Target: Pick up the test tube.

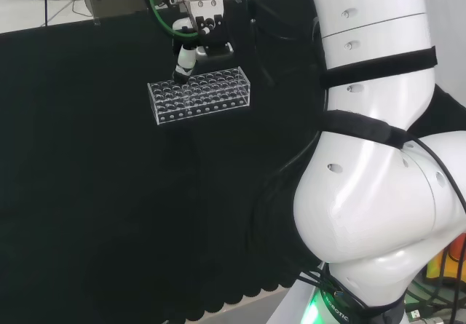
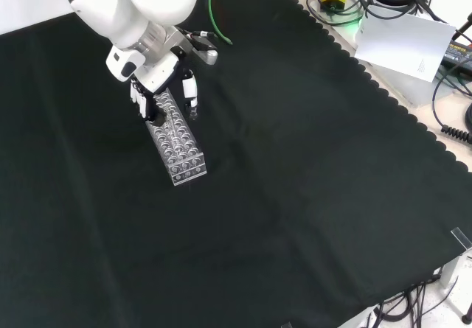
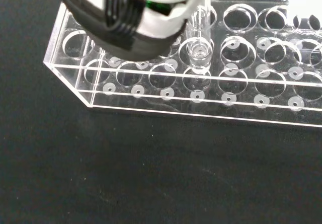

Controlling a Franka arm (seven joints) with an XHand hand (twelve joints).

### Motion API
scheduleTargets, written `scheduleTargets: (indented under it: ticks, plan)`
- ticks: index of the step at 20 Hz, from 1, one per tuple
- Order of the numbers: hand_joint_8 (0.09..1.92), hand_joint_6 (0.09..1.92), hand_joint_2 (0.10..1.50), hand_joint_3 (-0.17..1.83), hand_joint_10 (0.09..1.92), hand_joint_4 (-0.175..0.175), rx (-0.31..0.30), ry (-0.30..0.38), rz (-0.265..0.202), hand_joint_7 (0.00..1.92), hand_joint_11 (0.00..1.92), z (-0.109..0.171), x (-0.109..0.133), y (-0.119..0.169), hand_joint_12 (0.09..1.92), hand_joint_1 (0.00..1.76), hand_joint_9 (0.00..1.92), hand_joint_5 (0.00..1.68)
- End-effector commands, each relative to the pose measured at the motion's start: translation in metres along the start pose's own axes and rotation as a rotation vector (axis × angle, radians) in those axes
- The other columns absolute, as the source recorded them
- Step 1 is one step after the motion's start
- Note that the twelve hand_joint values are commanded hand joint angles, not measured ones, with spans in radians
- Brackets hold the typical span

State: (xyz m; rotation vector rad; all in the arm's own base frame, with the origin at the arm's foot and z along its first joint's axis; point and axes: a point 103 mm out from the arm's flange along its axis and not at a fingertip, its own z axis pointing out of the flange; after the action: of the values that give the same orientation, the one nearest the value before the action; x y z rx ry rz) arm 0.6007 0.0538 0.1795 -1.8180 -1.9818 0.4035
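Hand over the rack.
I see the hand [image 2: 158, 85] above the clear rack [image 2: 177, 138], a test tube [image 3: 197, 43] standing inside; its grip I cannot tell.

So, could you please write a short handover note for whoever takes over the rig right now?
Hand: over the far end of the rack in the front view, fingers pointing down at it; grip state unclear.
Tube: upright in a rack hole near one end, just beside the hand in the wrist view.
Rack: on the black cloth.
Done: hand brought to the rack.
Left: close on the tube and lift it out.
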Motion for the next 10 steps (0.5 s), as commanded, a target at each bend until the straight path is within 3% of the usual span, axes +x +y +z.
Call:
scheduleTargets:
  ticks: [1,4,10]
  plan:
    - [0.79,0.86,0.76,0.58,0.67,-0.163,-0.037,-0.013,-0.001,1.18,0.77,-0.0093,0.0069,0.0098,1.25,1.16,0.99,0.91]
    - [0.77,0.93,0.99,0.2,0.65,-0.165,-0.054,-0.009,-0.008,1.23,0.81,-0.0095,0.0089,0.0105,1.24,1.16,1.05,1.01]
    - [0.84,0.86,1.04,0.04,0.63,-0.175,-0.054,-0.023,-0.016,1.13,0.9,-0.0086,0.0126,0.0139,1.19,1.27,1.14,1.06]
